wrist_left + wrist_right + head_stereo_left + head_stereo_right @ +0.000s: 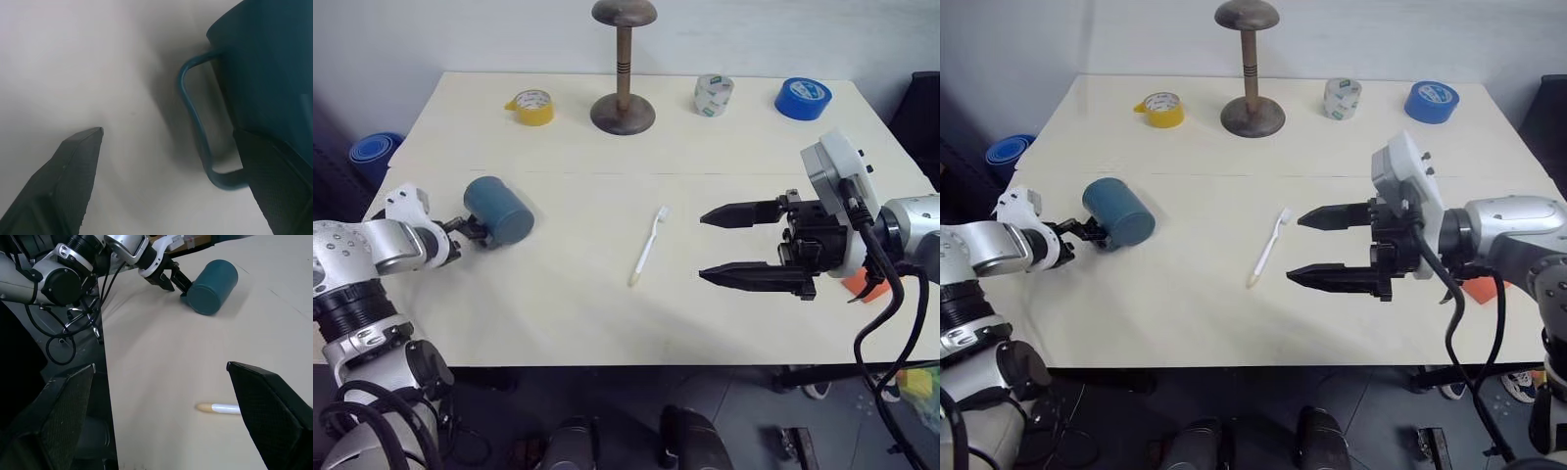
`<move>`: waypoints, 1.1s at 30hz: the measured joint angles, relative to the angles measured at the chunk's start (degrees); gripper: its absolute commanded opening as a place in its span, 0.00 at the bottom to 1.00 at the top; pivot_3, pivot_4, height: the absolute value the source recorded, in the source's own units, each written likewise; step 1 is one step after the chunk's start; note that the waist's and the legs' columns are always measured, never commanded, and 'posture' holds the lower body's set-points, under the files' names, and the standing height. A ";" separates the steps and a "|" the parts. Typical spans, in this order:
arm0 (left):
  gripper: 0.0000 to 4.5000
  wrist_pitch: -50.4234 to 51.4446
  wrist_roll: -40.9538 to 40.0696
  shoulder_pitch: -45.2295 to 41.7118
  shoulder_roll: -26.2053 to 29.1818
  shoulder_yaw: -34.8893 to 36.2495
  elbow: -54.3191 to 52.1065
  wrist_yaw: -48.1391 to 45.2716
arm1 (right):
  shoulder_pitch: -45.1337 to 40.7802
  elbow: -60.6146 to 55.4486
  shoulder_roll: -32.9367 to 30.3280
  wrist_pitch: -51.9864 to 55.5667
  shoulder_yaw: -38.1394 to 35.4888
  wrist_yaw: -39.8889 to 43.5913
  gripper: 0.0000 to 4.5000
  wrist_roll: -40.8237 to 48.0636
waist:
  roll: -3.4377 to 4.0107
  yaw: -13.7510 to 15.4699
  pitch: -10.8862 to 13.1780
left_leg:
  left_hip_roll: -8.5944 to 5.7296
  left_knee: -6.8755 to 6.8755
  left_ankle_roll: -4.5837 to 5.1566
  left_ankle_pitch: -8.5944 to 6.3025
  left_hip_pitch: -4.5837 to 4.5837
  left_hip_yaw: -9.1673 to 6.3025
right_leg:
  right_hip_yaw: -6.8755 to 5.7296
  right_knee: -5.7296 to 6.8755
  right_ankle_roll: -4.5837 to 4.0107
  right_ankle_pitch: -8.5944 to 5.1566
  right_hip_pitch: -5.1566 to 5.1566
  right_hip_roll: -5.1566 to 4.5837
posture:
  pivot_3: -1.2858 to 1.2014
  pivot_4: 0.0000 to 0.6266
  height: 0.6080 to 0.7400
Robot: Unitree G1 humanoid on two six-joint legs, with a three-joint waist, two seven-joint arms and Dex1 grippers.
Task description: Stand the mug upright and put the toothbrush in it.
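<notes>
**Me:** Head views first. The mug (499,211) lies on its side at the left of the table (607,313), its closed base turned toward the toothbrush (648,247), which lies flat near the middle, well apart from the mug, bristle head at its far end. My left gripper (473,232) sits right at the mug's near-left end, fingers spread. My right gripper (737,245) hangs above the table to the right of the toothbrush, jaws wide and empty.

**Partner:** And the left wrist view?

**Me:** The mug's loop handle (198,122) sits in the gap between my left fingers (73,171). One finger lies along the mug's wall; whether it touches I cannot tell. The other stands off over bare table.

**Partner:** Right wrist view?

**Me:** Across the table I see the left gripper at the mug's end, and the toothbrush's handle tip just beside one of my right fingers (269,406).

**Partner:** So how would you stand it up well?

**Me:** I judge I should close on the rim or handle squarely, not on the round wall, which could roll away. Then tip it about its base slowly and let go only once it sits flat, leaving the toothbrush to the right gripper.
</notes>
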 measured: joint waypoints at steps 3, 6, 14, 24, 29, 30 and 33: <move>1.00 -2.28 2.65 -2.37 0.26 -1.78 4.35 -2.87 | 0.18 -0.59 0.01 -0.01 -0.02 -1.24 1.00 0.72 | 0.05 0.11 -0.03 | -0.01 0.00 0.01 0.01 0.02 0.00 | 0.00 0.01 0.00 0.00 0.02 0.00 | 0.52 0.24 1.00; 0.80 -5.20 5.91 -4.68 1.17 -5.47 9.62 -6.45 | 0.35 -0.99 0.16 -0.03 -0.02 -2.52 1.00 1.69 | 0.12 0.18 -0.07 | -0.02 0.01 0.03 0.04 0.03 0.02 | 0.00 0.01 0.00 0.00 0.05 -0.02 | 0.52 0.24 1.00; 0.23 -8.03 10.98 -7.55 0.94 -8.12 15.34 -12.23 | -0.03 -1.85 0.18 0.16 -0.02 -5.32 1.00 4.80 | 0.14 0.12 -0.08 | -0.02 0.00 0.04 0.04 0.03 0.02 | 0.00 0.01 0.00 0.00 0.04 -0.02 | 0.52 0.24 1.00; 0.00 -8.52 13.61 -8.18 0.30 -6.55 17.14 -14.52 | -0.93 -1.77 0.06 0.90 -0.02 -7.36 1.00 6.70 | 0.14 0.09 -0.08 | -0.02 -0.01 0.05 0.04 0.02 0.01 | -0.01 0.01 0.00 0.00 0.04 -0.04 | 0.52 0.24 1.00; 0.00 -10.35 13.90 -6.80 -0.86 -6.79 14.45 -16.72 | -0.17 -0.99 -0.68 1.07 -0.72 -7.65 1.00 6.69 | 0.12 0.12 -0.07 | -0.02 0.00 0.06 0.04 0.00 -0.01 | -0.01 0.00 0.00 0.00 0.03 -0.05 | 0.52 0.24 1.00; 0.00 -12.11 13.73 -5.32 -1.27 -8.25 11.75 -18.88 | 0.30 -0.74 -0.94 1.08 -1.43 -8.02 1.00 6.69 | 0.12 0.12 -0.07 | -0.02 0.00 0.05 0.04 -0.02 -0.02 | -0.02 0.00 0.00 0.00 0.02 -0.06 | 0.52 0.24 1.00; 0.00 -19.20 12.28 0.09 -4.26 -12.98 0.18 -26.85 | 2.57 0.64 -1.28 1.07 -4.26 -10.32 1.00 6.37 | -0.07 0.10 0.04 | -0.01 0.01 0.05 0.03 -0.17 -0.04 | -0.06 -0.04 0.00 0.00 -0.08 -0.06 | 0.52 0.24 1.00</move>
